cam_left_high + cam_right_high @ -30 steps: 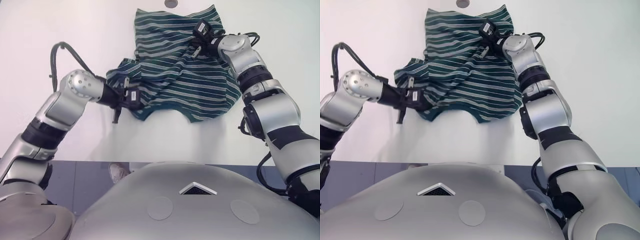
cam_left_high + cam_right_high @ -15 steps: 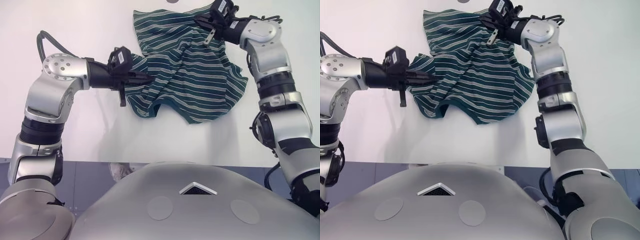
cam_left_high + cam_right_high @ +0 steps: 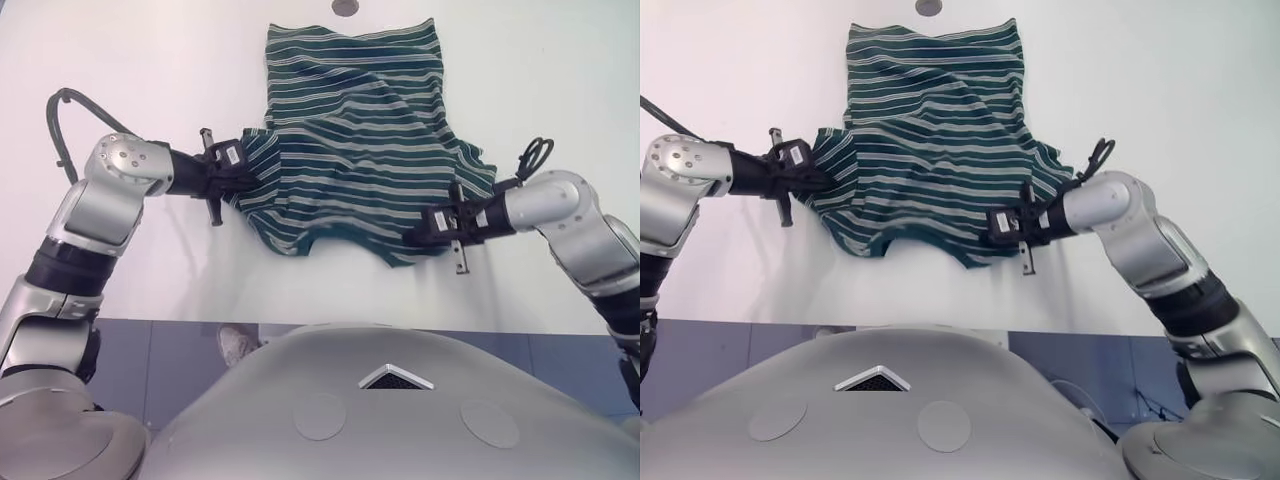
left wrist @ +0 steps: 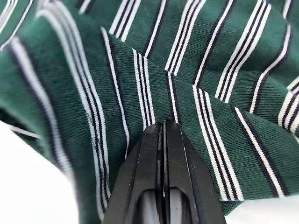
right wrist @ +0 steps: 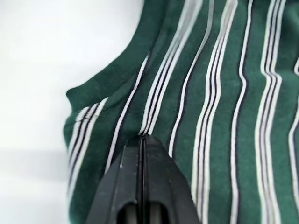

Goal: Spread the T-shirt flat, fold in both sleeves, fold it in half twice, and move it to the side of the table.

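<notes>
Counter: white counter (image 3: 130, 70), with the garment lying on its middle and far part.
T-shirt: dark green T-shirt (image 3: 360, 130) with thin white and dark stripes, resting on the counter between the two arms.
Lie of the T-shirt: mostly opened out, not smooth. Its far edge runs fairly straight close to the counter's far side. Its near edge curves inward between the two hands. Creases cross the middle, and one slanting fold runs across the far half.
Left hand: left hand (image 3: 243, 172) is at the T-shirt's left edge, low over the counter. Seen from the wrist, the black left hand is pressed together and resting on top of the striped cloth, which puckers toward its tip.
Right hand: right hand (image 3: 420, 226) is at the T-shirt's near right corner, closer to the robot than the left hand. Seen from the wrist, it is likewise closed and resting on top of the cloth, close to a curved edge of the fabric, with bare counter beside it.
Spacing: the two hands are well apart, with the T-shirt's near edge spanning the gap.
Other items: a small grey disc (image 3: 344, 7) sits at the counter's far side, just beyond the T-shirt's far edge. A dark cable (image 3: 58, 125) loops up from the left arm.
</notes>
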`<state>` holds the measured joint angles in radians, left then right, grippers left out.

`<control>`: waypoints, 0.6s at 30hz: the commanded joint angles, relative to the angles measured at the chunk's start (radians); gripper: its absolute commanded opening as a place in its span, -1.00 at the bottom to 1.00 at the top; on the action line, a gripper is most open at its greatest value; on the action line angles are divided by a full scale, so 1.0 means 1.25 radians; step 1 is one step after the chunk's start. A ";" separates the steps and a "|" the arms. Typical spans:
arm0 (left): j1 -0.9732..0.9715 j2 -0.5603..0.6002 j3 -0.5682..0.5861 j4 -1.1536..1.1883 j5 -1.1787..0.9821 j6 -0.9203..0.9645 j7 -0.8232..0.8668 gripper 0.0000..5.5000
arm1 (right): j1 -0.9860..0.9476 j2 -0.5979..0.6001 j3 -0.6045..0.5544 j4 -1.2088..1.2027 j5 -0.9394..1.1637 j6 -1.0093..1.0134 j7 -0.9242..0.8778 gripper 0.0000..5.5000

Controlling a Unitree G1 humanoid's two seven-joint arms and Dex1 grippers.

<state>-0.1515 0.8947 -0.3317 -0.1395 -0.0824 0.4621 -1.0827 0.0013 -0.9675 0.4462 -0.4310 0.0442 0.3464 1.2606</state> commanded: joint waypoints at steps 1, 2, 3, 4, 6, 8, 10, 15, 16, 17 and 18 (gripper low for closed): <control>0.064 0.037 0.002 -0.009 0.011 0.044 -0.002 -0.99 | 0.084 -0.078 -0.009 -0.022 -0.001 0.013 0.016 -1.00; 0.067 0.037 0.006 -0.010 0.014 0.049 0.003 -0.99 | 0.083 -0.078 -0.014 -0.023 0.004 0.015 0.011 -1.00; 0.072 0.039 0.012 -0.010 0.014 0.052 0.007 -0.99 | 0.082 -0.079 -0.019 -0.021 0.005 0.014 0.006 -1.00; 0.076 0.038 0.020 -0.011 0.012 0.052 0.010 -0.99 | 0.083 -0.079 -0.023 -0.019 0.005 0.013 0.001 -1.00; 0.076 0.004 0.090 -0.033 -0.070 0.084 0.005 -0.99 | 0.069 -0.045 -0.064 -0.030 0.059 0.037 -0.016 -1.00; 0.069 -0.030 0.201 -0.084 -0.221 0.163 -0.017 -0.90 | -0.004 0.056 -0.153 -0.025 0.179 0.111 -0.078 -1.00; 0.052 -0.048 0.276 -0.093 -0.308 0.221 -0.011 -0.72 | -0.087 0.143 -0.236 0.011 0.273 0.188 -0.145 -1.00; 0.101 -0.016 0.367 -0.036 -0.330 0.274 0.038 -0.44 | -0.211 0.281 -0.260 0.187 0.218 0.202 -0.342 -1.00; 0.115 -0.010 0.366 -0.023 -0.326 0.274 0.036 -0.44 | -0.235 0.312 -0.251 0.243 0.188 0.187 -0.387 -1.00; 0.130 -0.008 0.362 -0.012 -0.320 0.273 0.038 -0.44 | -0.260 0.341 -0.244 0.296 0.165 0.175 -0.423 -1.00; 0.146 -0.008 0.359 -0.011 -0.322 0.276 0.038 -0.44 | -0.279 0.361 -0.237 0.335 0.147 0.160 -0.443 -1.00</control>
<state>-0.0020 0.8686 0.1209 -0.1616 -0.4962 0.8000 -1.0417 -0.2893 -0.5599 0.1316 -0.0979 0.2698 0.5740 0.7599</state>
